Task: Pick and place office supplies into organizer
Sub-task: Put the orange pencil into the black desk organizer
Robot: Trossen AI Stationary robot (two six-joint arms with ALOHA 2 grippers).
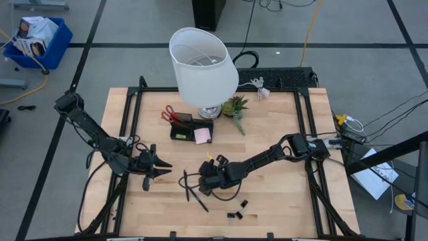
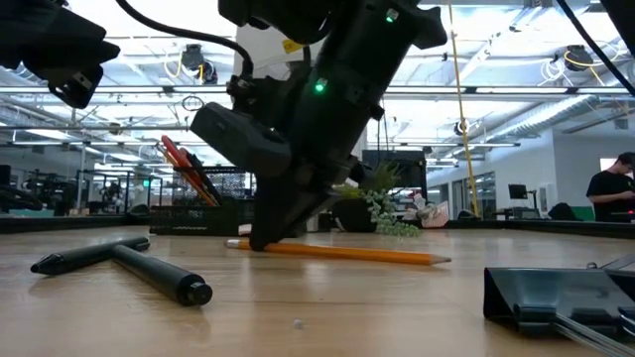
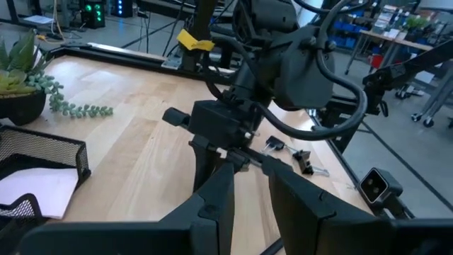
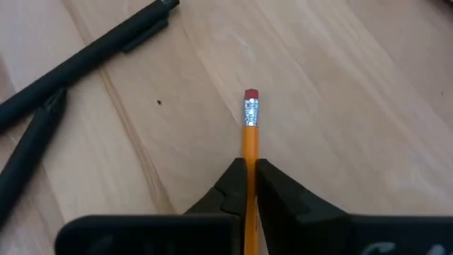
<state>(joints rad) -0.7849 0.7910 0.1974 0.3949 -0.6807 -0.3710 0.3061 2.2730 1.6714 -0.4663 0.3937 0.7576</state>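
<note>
Standing over the wooden tabletop (image 1: 281, 174), the white-shaded lamp (image 1: 202, 67) dominates the far edge at about 12 o'clock, with a small potted plant (image 1: 235, 106) just beside its base. The black mesh organizer (image 1: 190, 127) sits right in front of the lamp base, holding red-handled scissors (image 1: 168, 114) upright at its left end and a pink sticky-note pad (image 1: 202, 136) at its right end.

The right arm reaches in from 3 o'clock toward the middle of the tabletop. Its right end effector (image 4: 249, 168) is down at the surface and clenched on an orange pencil (image 2: 342, 254), which lies flat on the wood; the eraser end pokes out past the fingertips. The left arm waits at about 8 o'clock, its left end effector (image 1: 159, 167) hovering well above the tabletop with fingers slightly parted and nothing between them.

Two black pens (image 1: 194, 191) lie crossed at about 6 o'clock, just beside the right end effector. Small black clips (image 1: 238, 209) are scattered nearer the front edge, at about 5 o'clock.
</note>
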